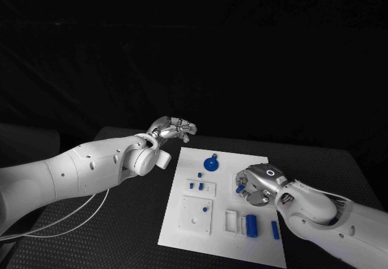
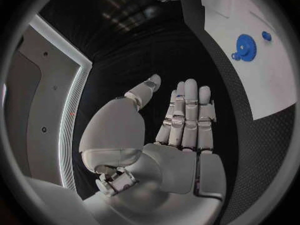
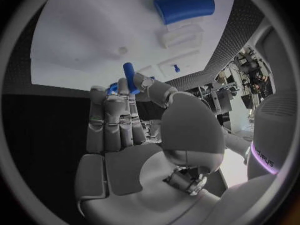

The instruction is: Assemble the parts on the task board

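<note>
Two hands up: left hand [image 1: 172,130] at 11 o'clock off task board [image 1: 186,235], fingers partly curled, released, empty. Right hand [image 1: 257,184] over board's 3 o'clock side, pinching blue peg [image 3: 129,75] between thumb and fingers.

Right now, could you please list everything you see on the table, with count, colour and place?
task board: one, white, middle of the black table.
gear-shaped part: one, blue, far end of the board.
cylinder part: one, blue, near end, beside a white block.
small blue pegs: several, mid-board.
peg: one, blue, pinched in the right hand.
left hand: silver, holds nothing, beyond the board's far corner.
right hand: silver, over the board.
</note>
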Robot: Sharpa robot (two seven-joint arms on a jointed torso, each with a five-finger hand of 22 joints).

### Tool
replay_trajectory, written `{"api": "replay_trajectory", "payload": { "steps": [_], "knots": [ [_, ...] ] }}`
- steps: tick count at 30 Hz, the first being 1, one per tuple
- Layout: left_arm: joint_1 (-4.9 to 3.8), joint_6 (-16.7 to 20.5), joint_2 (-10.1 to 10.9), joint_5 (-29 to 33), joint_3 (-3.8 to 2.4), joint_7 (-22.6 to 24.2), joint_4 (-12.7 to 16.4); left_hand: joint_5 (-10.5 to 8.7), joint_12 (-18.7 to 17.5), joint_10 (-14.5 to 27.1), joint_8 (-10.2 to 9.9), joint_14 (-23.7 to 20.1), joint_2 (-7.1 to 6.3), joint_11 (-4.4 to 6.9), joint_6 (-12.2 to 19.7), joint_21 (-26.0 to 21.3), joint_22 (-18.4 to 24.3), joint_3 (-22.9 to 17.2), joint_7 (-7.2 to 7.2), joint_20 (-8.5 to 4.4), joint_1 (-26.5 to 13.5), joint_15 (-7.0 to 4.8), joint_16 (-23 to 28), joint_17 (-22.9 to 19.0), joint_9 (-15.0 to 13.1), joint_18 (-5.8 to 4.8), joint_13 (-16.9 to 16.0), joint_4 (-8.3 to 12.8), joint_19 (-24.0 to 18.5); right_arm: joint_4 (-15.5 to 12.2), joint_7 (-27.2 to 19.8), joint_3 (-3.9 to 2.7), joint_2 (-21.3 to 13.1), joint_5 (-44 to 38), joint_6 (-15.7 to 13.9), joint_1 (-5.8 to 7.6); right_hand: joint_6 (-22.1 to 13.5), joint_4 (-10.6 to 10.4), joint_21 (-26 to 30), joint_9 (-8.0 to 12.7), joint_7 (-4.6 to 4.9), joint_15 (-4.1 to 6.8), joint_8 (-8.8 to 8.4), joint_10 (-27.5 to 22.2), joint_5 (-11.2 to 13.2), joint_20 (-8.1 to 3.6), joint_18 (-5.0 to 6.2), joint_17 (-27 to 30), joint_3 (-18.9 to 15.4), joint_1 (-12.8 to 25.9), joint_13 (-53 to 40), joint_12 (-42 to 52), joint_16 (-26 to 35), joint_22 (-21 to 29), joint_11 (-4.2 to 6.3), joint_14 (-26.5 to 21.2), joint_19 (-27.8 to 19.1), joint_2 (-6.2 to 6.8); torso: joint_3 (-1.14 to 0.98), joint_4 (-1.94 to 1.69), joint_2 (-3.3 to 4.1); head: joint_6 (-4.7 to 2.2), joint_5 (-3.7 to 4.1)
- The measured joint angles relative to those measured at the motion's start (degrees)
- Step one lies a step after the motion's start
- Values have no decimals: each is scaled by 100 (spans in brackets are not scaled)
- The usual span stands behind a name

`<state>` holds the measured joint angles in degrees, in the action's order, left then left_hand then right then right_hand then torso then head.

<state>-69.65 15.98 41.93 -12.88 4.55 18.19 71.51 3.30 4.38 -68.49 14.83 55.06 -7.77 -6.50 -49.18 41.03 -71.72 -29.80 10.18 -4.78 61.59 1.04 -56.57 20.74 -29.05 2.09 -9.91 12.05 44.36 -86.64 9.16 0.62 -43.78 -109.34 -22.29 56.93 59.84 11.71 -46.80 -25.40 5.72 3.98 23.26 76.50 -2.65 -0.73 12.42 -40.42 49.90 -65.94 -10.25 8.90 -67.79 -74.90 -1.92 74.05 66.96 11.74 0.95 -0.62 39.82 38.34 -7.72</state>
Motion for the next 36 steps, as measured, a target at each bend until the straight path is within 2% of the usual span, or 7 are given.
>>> {"api": "replay_trajectory", "payload": {
  "steps": [3,5,10,15,25,31,36],
  "knots": [
    [0,1,0,3,0,1,0,0,0,0,0,0,0,0,0,0,0,0,0,0,0,0,0,0,0,-5,0,0,0,-203,0,-108,-100,8,-36,1,9,0,-1,0,-10,8,11,0,0,0,0,0,0,0,-14,21,0,0,0,-8,0,0,1,3,0,0,-7],
    [0,1,-1,4,0,1,0,0,0,0,0,0,0,0,0,0,0,0,0,0,0,0,0,0,0,-8,0,0,0,-357,0,-140,-129,45,-60,10,11,0,-23,0,-12,8,14,0,0,0,0,0,0,0,-14,22,0,0,0,-8,0,0,4,3,-1,6,-13],
    [0,1,-10,7,0,1,3,0,0,0,0,0,0,0,0,0,1,0,0,0,0,0,0,0,0,-33,-1,0,0,-528,-37,-134,-4,195,-91,4,14,-11,-23,0,-15,8,20,-1,4,1,1,-5,11,0,-14,24,0,0,0,-8,-1,1,8,3,-1,16,-25],
    [0,1,-25,10,0,1,0,0,0,0,0,0,0,0,0,0,1,0,0,0,0,0,0,5,5,-35,-1,0,0,-578,-102,-106,320,317,-95,-39,17,0,-23,0,-19,8,20,-1,5,1,1,-4,31,0,-15,24,0,0,0,-8,-1,1,10,2,-1,29,-39],
    [0,0,-87,23,0,2,-20,0,0,0,0,0,0,0,0,0,-4,0,0,0,0,0,0,5,4,-40,-1,0,0,-538,-202,146,837,330,-83,-147,16,0,-23,0,-19,7,19,-2,22,2,1,-4,31,0,-25,23,0,0,0,-7,-2,2,15,-10,-1,66,-71],
    [0,-1,-146,27,0,2,-25,0,0,1,0,0,0,1,0,0,-4,0,0,1,0,0,0,4,4,-47,-1,0,-1,-393,-240,321,1048,265,-43,-225,15,16,-23,0,-19,6,19,-2,22,3,2,-3,47,0,-25,23,0,0,1,-7,-3,2,19,-11,-1,90,-105],
    [0,-3,-203,36,0,2,-46,0,0,4,0,0,0,-2,0,0,-4,0,0,1,0,0,22,10,4,-60,3,0,0,-261,-241,366,1222,104,21,-326,5,16,-23,0,-27,5,17,-3,26,3,1,-3,47,0,-26,22,0,0,1,-6,-3,3,19,-9,1,109,-149]
  ]
}}
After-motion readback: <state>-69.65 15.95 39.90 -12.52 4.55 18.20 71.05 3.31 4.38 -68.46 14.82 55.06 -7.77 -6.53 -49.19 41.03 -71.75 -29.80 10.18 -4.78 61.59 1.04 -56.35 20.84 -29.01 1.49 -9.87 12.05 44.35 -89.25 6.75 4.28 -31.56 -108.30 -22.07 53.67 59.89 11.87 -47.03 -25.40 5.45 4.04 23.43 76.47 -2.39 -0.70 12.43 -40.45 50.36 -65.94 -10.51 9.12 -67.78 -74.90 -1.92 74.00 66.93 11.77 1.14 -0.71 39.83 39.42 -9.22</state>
